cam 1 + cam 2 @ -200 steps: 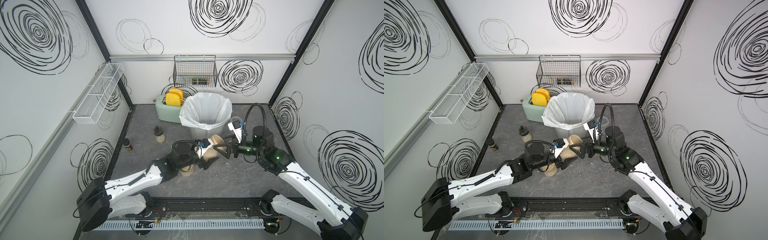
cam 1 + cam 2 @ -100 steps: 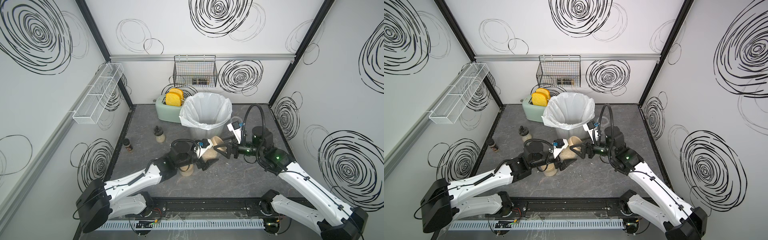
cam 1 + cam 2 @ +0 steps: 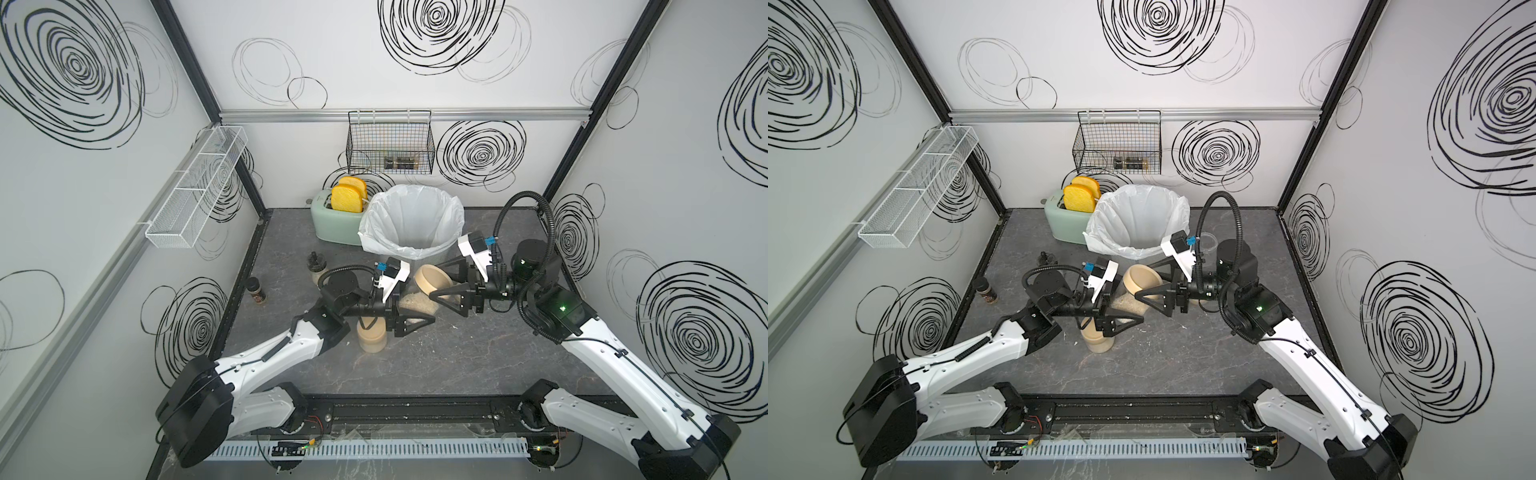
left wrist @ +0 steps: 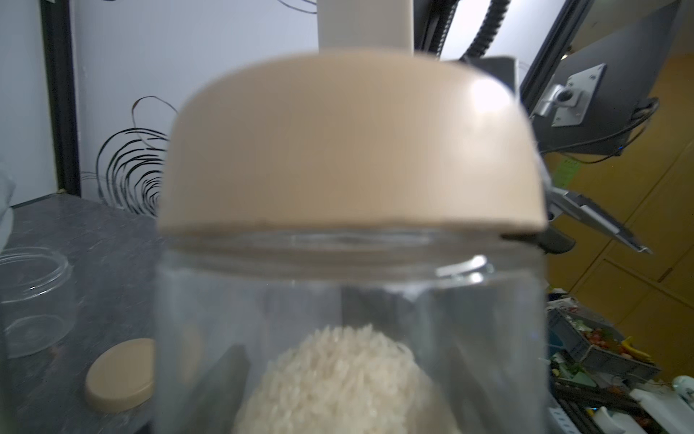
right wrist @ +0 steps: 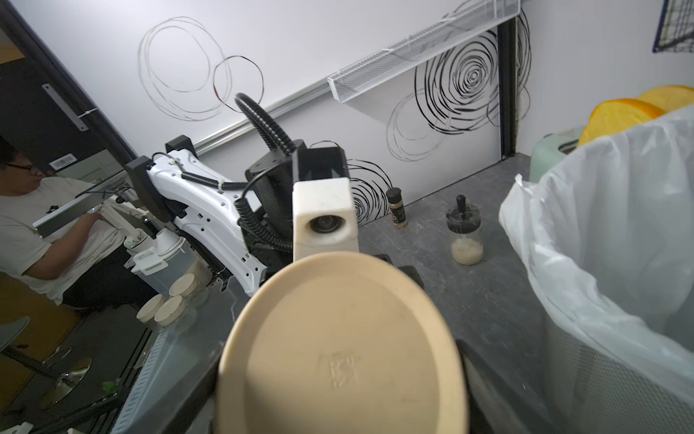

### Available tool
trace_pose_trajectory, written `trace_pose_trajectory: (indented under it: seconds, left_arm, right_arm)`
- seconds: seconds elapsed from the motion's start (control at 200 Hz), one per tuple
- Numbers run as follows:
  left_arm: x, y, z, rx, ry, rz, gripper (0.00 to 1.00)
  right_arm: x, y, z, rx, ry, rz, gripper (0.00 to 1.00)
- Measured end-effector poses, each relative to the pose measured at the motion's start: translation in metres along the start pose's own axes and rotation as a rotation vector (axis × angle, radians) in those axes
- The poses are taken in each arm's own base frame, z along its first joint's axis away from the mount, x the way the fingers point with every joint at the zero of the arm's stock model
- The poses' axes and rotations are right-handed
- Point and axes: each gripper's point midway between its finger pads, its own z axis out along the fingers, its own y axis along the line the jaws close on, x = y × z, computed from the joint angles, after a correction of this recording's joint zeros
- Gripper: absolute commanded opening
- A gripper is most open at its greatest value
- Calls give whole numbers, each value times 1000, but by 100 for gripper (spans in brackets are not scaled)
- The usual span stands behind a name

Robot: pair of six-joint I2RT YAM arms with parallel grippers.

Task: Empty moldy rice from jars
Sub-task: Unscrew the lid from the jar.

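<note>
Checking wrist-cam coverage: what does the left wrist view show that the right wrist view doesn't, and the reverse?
Left wrist only: the held jar with rice inside, an empty open jar, a loose lid on the table.
Right wrist only: the lined bin, toaster, spice shaker, black-capped bottle, the left arm's wrist camera.
Both: the tan lid on the held jar, side-on from the left wrist, face-on from the right, plus the table.

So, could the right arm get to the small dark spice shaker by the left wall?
Probably not: its fingers grip the tan round lid of the clear rice jar, and the left arm lies across the way.
</note>
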Motion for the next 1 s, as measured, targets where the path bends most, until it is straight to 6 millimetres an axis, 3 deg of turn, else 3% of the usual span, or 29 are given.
trace_pose_trajectory:
  seconds: [0.32, 0.485, 0.65, 1.001]
  left_arm:
    - [-16, -25, 0, 157, -40, -30, 81]
    - [-15, -26, -1, 161, -44, -31, 81]
    - [-16, -27, -2, 154, -47, -8, 82]
    - [-18, -23, -6, 109, -77, 27, 85]
  right_arm:
    - [-16, 24, 1, -139, -4, -117, 70]
    - [-17, 25, 2, -152, -1, -126, 82]
    - [-16, 24, 3, -143, 1, -124, 100]
    - [-14, 17, 4, -102, 8, -96, 98]
